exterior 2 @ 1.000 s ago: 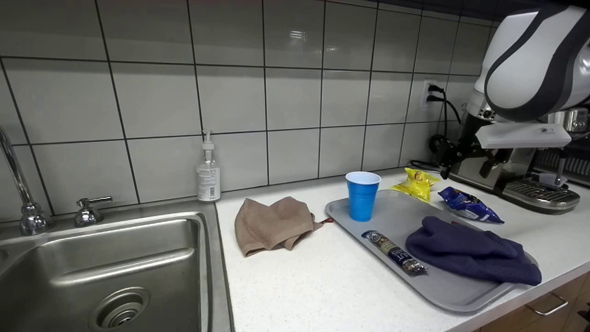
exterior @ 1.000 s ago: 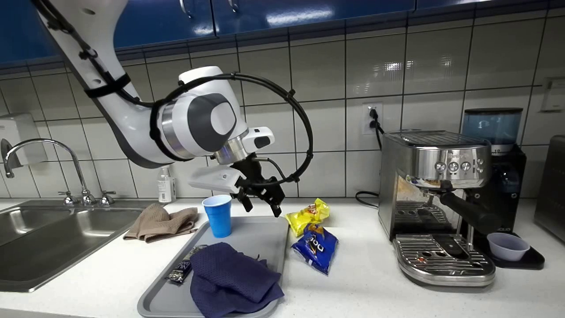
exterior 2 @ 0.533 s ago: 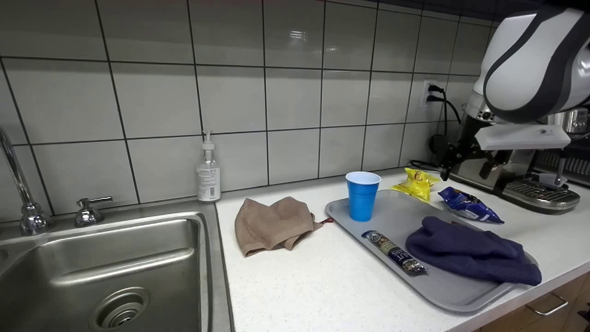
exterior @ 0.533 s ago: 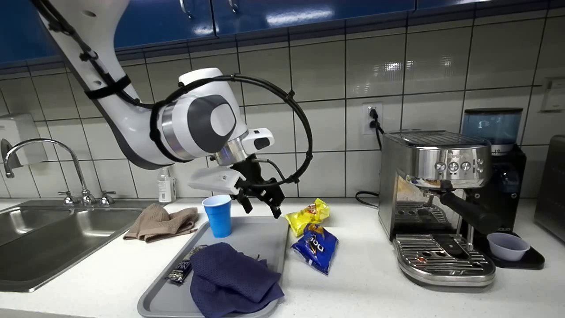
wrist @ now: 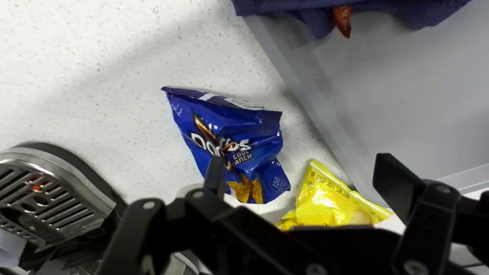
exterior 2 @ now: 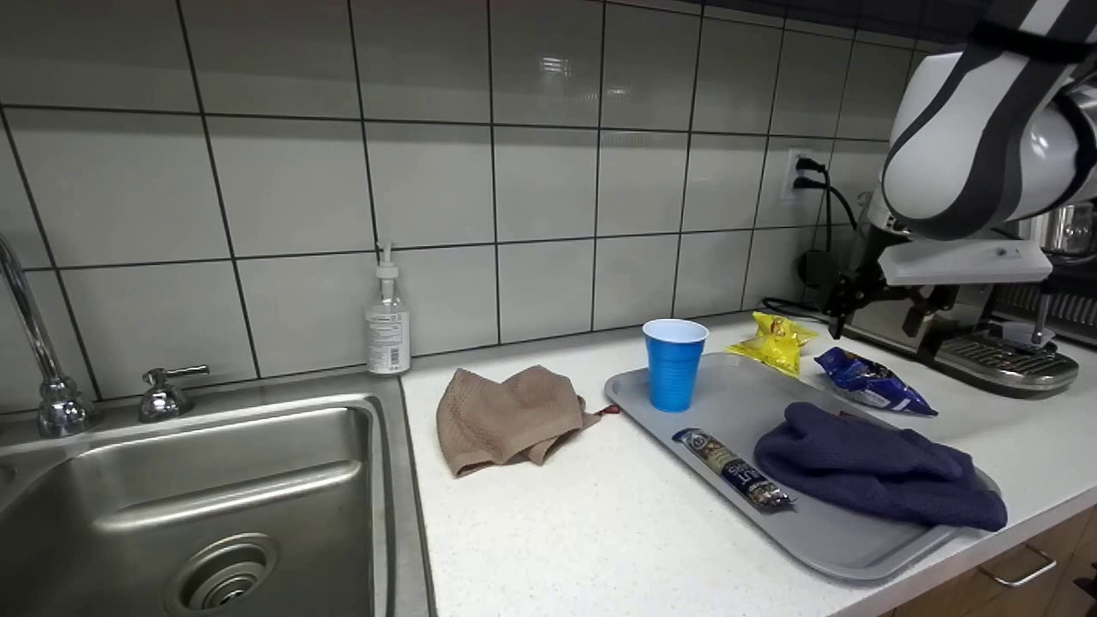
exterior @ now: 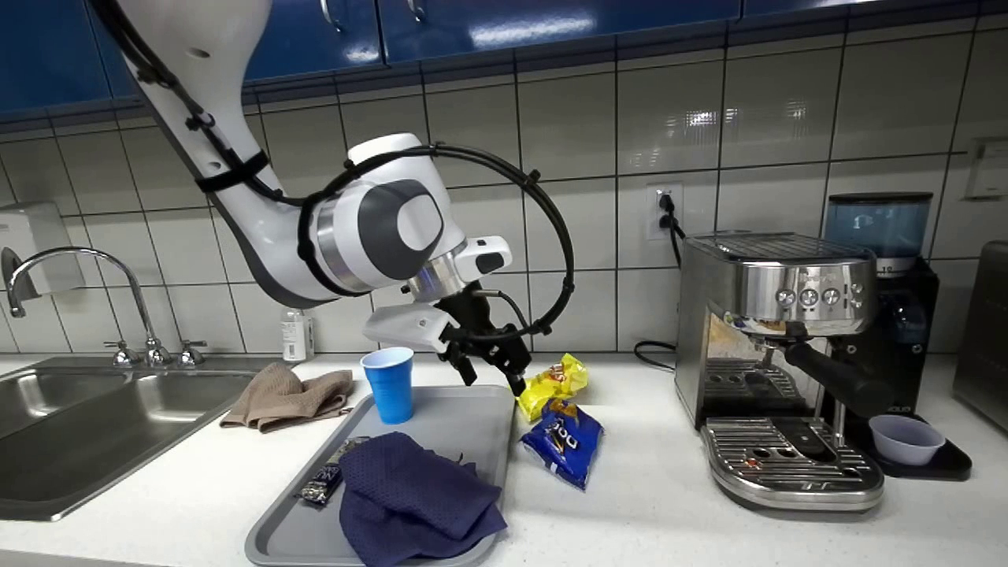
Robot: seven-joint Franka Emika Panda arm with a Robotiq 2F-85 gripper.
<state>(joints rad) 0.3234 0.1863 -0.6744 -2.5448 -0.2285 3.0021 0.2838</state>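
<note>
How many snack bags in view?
2. The blue Doritos bag lies on the counter beside the gray tray; the yellow bag also lies beside the tray, nearer the tiled wall. The purple cloth could be hiding more.

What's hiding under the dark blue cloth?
Part of the gray tray is under the cloth. A little red tip pokes out at the cloth's edge, maybe just a tag. Anything else underneath is covered, so I can't tell.
</note>
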